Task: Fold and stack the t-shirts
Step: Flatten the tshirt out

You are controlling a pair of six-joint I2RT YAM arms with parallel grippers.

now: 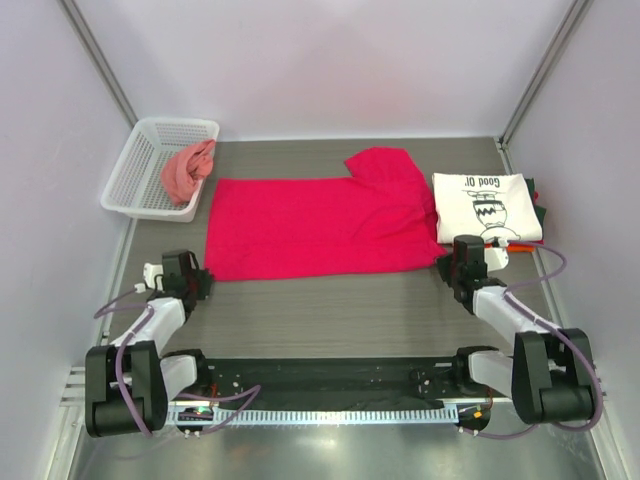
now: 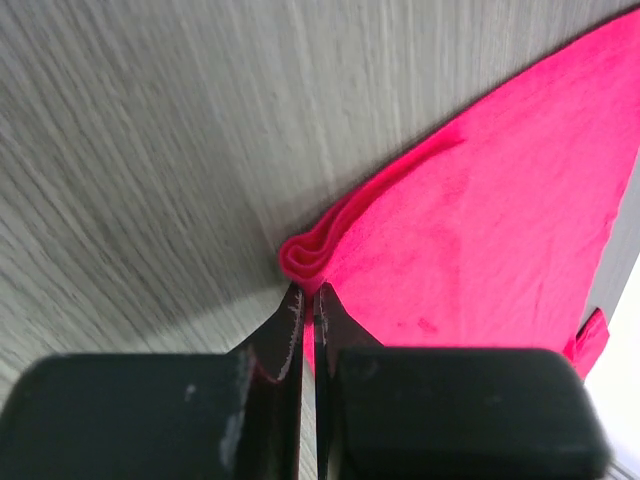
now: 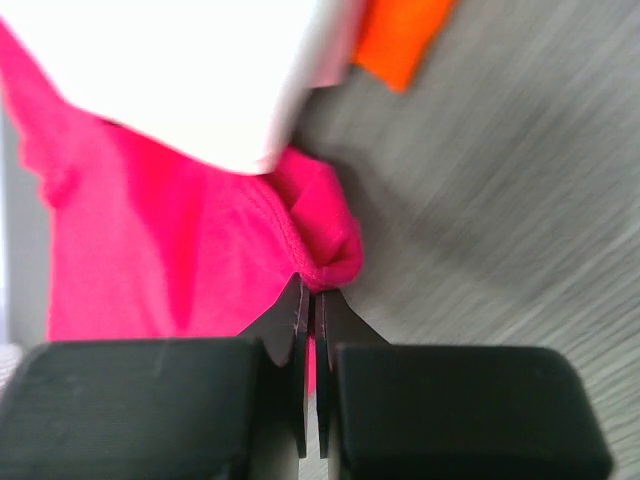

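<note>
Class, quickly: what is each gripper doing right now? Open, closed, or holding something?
Left gripper: closed, pinching the near left corner of the crimson t-shirt.
Right gripper: closed, pinching the same shirt's near right corner.

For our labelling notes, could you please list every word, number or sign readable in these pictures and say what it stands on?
"Good Ol'": black lettering on the white t-shirt, upside down in the top view; the last letters are uncertain.
Nothing else readable: the red t-shirt and basket show no text.
</note>
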